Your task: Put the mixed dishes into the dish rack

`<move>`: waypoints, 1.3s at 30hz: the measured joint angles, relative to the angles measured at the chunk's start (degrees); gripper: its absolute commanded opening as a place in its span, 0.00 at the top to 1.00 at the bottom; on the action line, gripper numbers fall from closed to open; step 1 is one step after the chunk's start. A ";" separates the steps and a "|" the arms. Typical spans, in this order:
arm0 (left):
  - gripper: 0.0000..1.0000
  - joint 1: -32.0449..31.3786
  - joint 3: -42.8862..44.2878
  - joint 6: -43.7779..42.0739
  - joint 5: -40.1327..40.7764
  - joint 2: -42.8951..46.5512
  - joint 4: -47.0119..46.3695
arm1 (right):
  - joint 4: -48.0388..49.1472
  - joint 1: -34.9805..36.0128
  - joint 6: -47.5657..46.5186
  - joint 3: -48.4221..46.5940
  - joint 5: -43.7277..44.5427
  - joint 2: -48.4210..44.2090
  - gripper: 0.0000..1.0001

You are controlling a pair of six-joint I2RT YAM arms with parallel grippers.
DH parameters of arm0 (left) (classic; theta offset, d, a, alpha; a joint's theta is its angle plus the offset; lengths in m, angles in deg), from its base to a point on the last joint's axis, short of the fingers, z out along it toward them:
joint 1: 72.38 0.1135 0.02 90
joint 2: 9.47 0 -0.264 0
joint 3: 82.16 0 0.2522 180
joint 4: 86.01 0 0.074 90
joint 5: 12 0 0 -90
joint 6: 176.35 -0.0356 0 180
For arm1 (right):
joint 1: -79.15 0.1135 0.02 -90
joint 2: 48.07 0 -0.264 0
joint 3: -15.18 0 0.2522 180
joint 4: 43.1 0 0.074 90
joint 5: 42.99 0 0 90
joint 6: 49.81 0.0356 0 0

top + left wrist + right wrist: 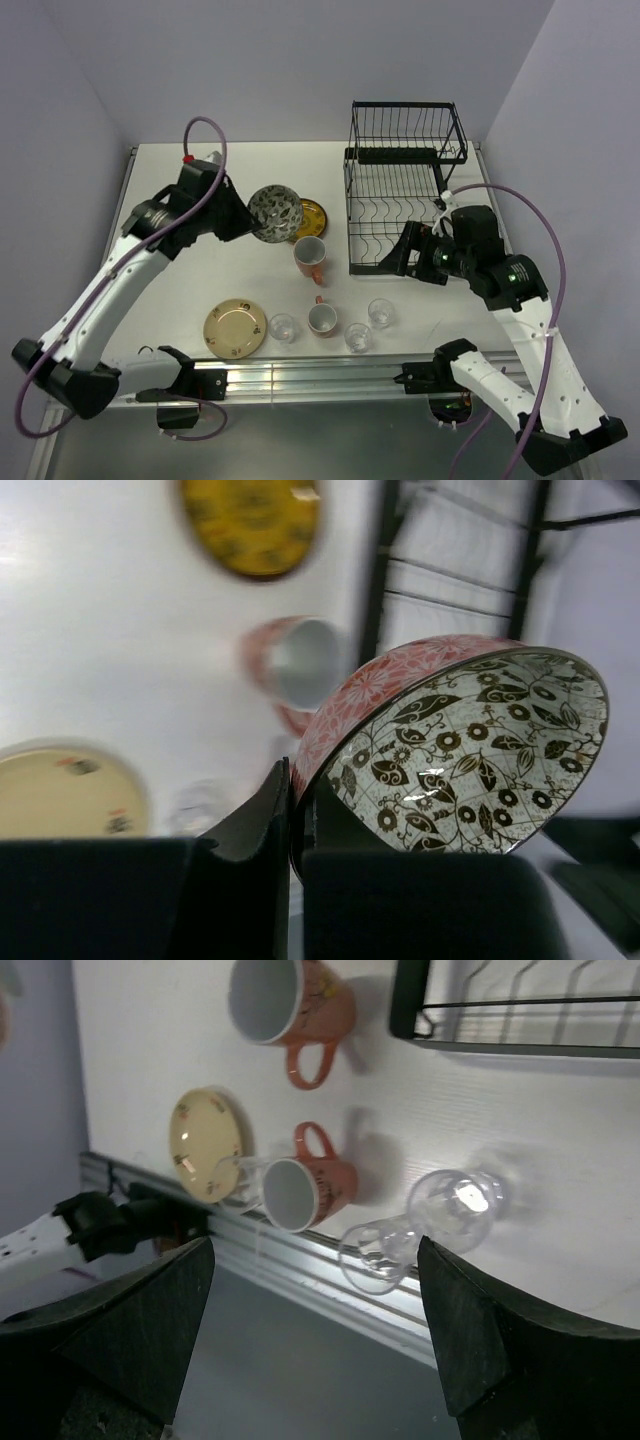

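Along the near edge of the tabletop (170, 290), nearer than the dish rack (400, 200) and to its left, lie a round tan speckled plate (235, 329), three clear glasses (357, 337) and a smaller mug (322, 318). The mug is orange outside and white inside. All of them sit close to the metal rail that borders that edge.

The right gripper (402, 252) hovers at the rack's near left corner. Its jaws are spread wide and hold nothing, and its wrist camera looks down on the mugs and glasses.

A larger mug (309, 258) in the same orange and white stands just left of the rack's near end. A narrow bare strip of tabletop separates the two.

Further left of the rack, the left gripper (292, 825) is closed on the rim of the dark patterned bowl (460, 750), one finger outside the wall and one inside. The bowl is tipped steeply on edge, with a pink floral outside and a glossy white inside covered in dark leaves and blossoms.

The yellow patterned plate (312, 213) lies flat between the bowl and the rack's left side.

The rack is black wire, with a low slotted section and a taller basket at its far end, and it reaches almost to the tabletop's right and far edges. Bare tabletop stretches left of it.
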State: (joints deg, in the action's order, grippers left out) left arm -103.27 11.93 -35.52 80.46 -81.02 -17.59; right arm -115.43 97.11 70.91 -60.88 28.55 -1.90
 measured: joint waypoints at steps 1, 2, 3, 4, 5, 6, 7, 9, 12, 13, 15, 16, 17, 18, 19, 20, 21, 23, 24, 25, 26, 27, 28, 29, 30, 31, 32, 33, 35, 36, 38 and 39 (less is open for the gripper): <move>1.00 0.00 -0.35 0.87 -2.27 1.86 -2.14 | 0.74 0.00 0.35 0.00 -1.49 0.39 0.11; 1.00 -0.02 -1.27 2.01 -4.74 3.58 -4.81 | 1.77 0.00 0.94 0.00 -3.28 0.87 0.11; 1.00 -0.11 -2.69 3.34 -7.72 5.29 -7.82 | 3.34 0.00 1.57 0.00 -5.44 1.51 0.12; 1.00 -0.31 -4.72 5.11 -10.58 6.97 -11.34 | 5.95 0.00 2.97 0.17 -8.31 2.12 0.12; 1.00 -0.57 -6.21 6.56 -12.59 7.78 -13.38 | 8.39 0.00 4.13 0.52 -10.54 2.32 0.12; 1.00 -1.07 -8.09 8.17 -14.80 8.31 -15.76 | 11.02 0.00 5.70 1.11 -12.76 2.32 0.12; 1.00 -1.60 -9.38 9.35 -16.22 8.33 -17.31 | 14.08 0.00 7.54 2.03 -15.28 2.23 0.12; 1.00 -2.75 -11.65 11.65 -18.49 7.45 -19.61 | 19.15 0.04 10.58 3.74 -18.82 2.03 0.12; 1.00 -4.28 -13.14 13.86 -20.39 5.97 -20.90 | 24.41 0.33 13.94 5.22 -22.16 2.27 0.12; 1.00 -4.59 -13.35 14.56 -20.94 5.75 -21.27 | 25.59 0.46 14.69 5.25 -22.71 2.40 0.12; 1.00 -5.20 -13.55 15.78 -21.68 5.70 -22.16 | 28.74 0.96 16.00 5.25 -23.67 2.62 0.12; 1.00 -5.57 -13.55 16.41 -21.90 5.70 -23.02 | 30.38 1.31 16.59 5.25 -24.20 2.91 0.12; 1.00 -5.84 -13.55 16.83 -22.12 5.70 -23.76 | 31.15 1.75 16.90 5.22 -24.46 3.10 0.12; 1.00 -6.25 -13.55 17.42 -22.23 5.70 -24.46 | 32.13 2.21 17.29 5.20 -24.76 3.61 0.12; 1.00 -6.49 -13.55 17.68 -22.40 5.70 -25.00 | 32.96 2.64 17.59 5.14 -25.00 4.26 0.12; 1.00 -6.84 -13.55 18.05 -22.67 5.70 -25.57 | 33.62 3.06 17.90 5.09 -25.14 4.94 0.12; 1.00 -7.13 -13.55 18.34 -22.86 5.66 -25.99 | 34.45 3.58 18.21 5.09 -25.18 5.70 0.13; 1.00 -7.45 -13.55 18.95 -23.12 5.55 -26.53 | 35.95 4.26 18.95 5.09 -25.70 6.84 0.13; 1.00 -7.43 -13.57 19.23 -23.06 5.53 -26.60 | 36.63 4.39 19.47 5.09 -25.73 7.06 0.12; 1.00 -7.39 -13.57 19.56 -23.06 5.40 -26.97 | 37.42 4.50 19.82 5.09 -25.77 7.15 0.12; 1.00 -7.41 -13.57 19.87 -23.04 5.29 -27.39 | 38.29 4.70 20.04 5.09 -25.90 7.17 0.12; 1.00 -7.41 -13.57 20.20 -23.12 5.22 -27.67 | 39.12 4.83 20.37 5.09 -26.01 7.13 0.12; 1.00 -7.41 -13.57 20.41 -23.17 5.18 -27.93 | 39.91 5.03 20.72 5.09 -26.08 7.08 0.12; 1.00 -7.45 -13.57 20.63 -23.23 5.16 -28.24 | 40.76 5.22 20.94 5.09 -26.18 6.97 0.12; 1.00 -7.48 -13.57 20.85 -23.39 5.14 -28.61 | 41.70 5.33 21.16 5.09 -26.27 6.86 0.12; 1.00 -7.48 -13.57 20.94 -23.58 5.11 -28.96 | 42.38 5.38 21.42 5.09 -26.43 6.71 0.12; 1.00 -7.54 -13.57 21.03 -23.76 5.05 -29.35 | 43.21 5.46 21.70 5.09 -26.62 6.51 0.12; 1.00 -7.63 -13.57 21.16 -24.02 4.92 -29.77 | 44.06 5.55 21.94 5.09 -26.73 6.25 0.12; 1.00 -7.80 -13.57 21.57 -24.85 4.44 -30.73 | 45.20 5.60 22.16 5.09 -26.75 5.75 0.12; 1.00 -7.98 -13.57 21.79 -25.24 4.11 -31.06 | 45.92 5.68 22.16 5.09 -26.75 5.60 0.12; 1.00 -8.26 -13.90 22.36 -25.94 3.56 -31.93 | 46.56 5.84 21.94 5.07 -26.77 5.44 0.13; 1.00 -8.24 -14.19 22.58 -26.21 3.48 -32.44 | 46.53 5.81 21.84 5.07 -26.69 5.44 0.13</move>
State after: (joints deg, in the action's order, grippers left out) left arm -111.51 -2.25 -12.94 54.25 -77.55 -50.03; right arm -68.89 102.92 92.74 -55.81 1.86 3.54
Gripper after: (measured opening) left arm 0.079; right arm 0.878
